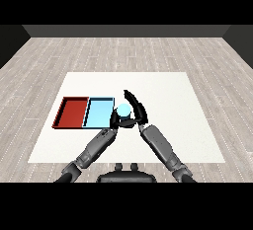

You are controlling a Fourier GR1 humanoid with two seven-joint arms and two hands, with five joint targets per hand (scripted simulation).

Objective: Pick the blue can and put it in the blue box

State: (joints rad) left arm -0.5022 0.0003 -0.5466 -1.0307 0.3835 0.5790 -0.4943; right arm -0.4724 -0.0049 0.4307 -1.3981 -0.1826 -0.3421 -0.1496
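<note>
You only get the round top of the light blue cylindrical can (123, 109); its body is hidden behind both black hands, so no label or writing is readable on it. It sits just off the light blue shallow tray (99, 113), at that tray's 3 o'clock edge, outside the rim. You can't tell whether it rests on the white flat surface (168, 105) or is lifted.

The right hand (139, 110) curls round the can from 3 o'clock, fingers open, with a gap to its side, one dark finger sticking up toward 12 o'clock past the can top. The left hand (115, 120) is pressed in at the can's 7 o'clock; its fingers merge with the can's shadow and the other hand, so you can't tell how far they're open.

The red shallow tray (71, 111) lies touching the blue one at its 9 o'clock side. Both grey forearms are cut off at the lower edge.
</note>
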